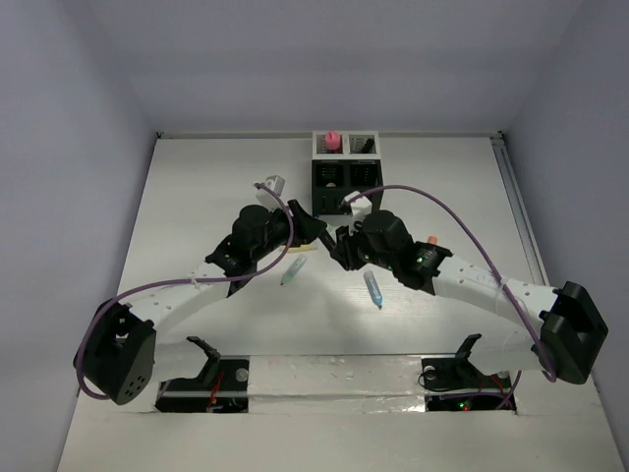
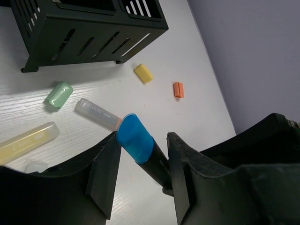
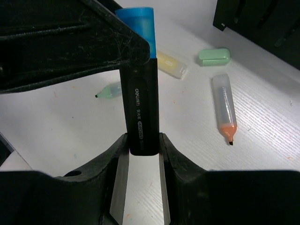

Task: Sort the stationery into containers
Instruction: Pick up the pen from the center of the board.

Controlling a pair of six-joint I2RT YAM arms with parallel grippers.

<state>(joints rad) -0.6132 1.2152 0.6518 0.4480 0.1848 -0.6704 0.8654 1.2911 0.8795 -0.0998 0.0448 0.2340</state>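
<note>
A black marker (image 3: pixel 140 103) with a blue cap (image 2: pixel 135 138) is held up off the table between both arms. My right gripper (image 3: pixel 143 140) is shut on its lower end. My left gripper (image 2: pixel 143 137) is closing round the capped end; one finger presses the cap and the other lies against the black body. In the top view the two grippers meet just in front of the mesh organizer (image 1: pixel 344 172), which holds a pink tube (image 1: pixel 332 140) in a white rear compartment. A light blue pen (image 1: pixel 373 288) and a green pen (image 1: pixel 293 270) lie on the table.
Under the grippers lie a green cap (image 2: pixel 59 93), an uncapped orange-tipped marker (image 3: pixel 224 108), a yellow marker (image 2: pixel 26 143), a yellow cap (image 2: pixel 143 73) and an orange cap (image 2: pixel 178 89). The black organizer wall (image 2: pixel 89 28) stands close ahead.
</note>
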